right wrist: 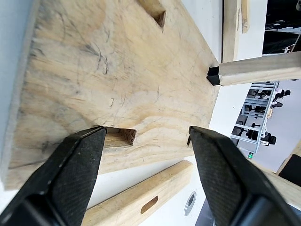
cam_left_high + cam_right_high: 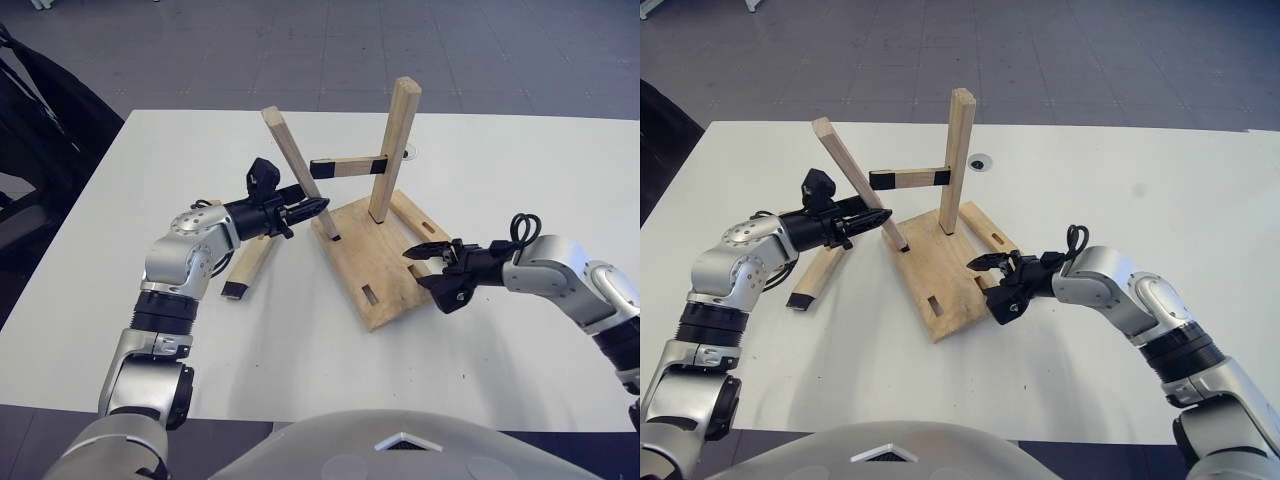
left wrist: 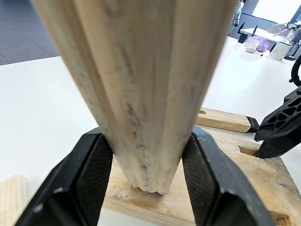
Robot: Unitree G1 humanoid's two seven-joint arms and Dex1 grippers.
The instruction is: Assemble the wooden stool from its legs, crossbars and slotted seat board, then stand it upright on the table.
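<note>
White table (image 2: 520, 170) below: my left gripper (image 2: 318, 207) clamps the leaning leg (image 2: 290, 155), seat board (image 2: 380, 265) just under its tips. My right gripper (image 2: 428, 276) gapes wide at the board's edge.

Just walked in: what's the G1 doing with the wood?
Mid-assembly of the stool. The seat board lies on the table with two legs standing in its slots, a crossbar on the right one only. The left gripper is shut on the leaning leg. The right gripper hangs open at the board's near edge by an empty slot. A loose bar lies left of the board, a slotted bar right.
</note>
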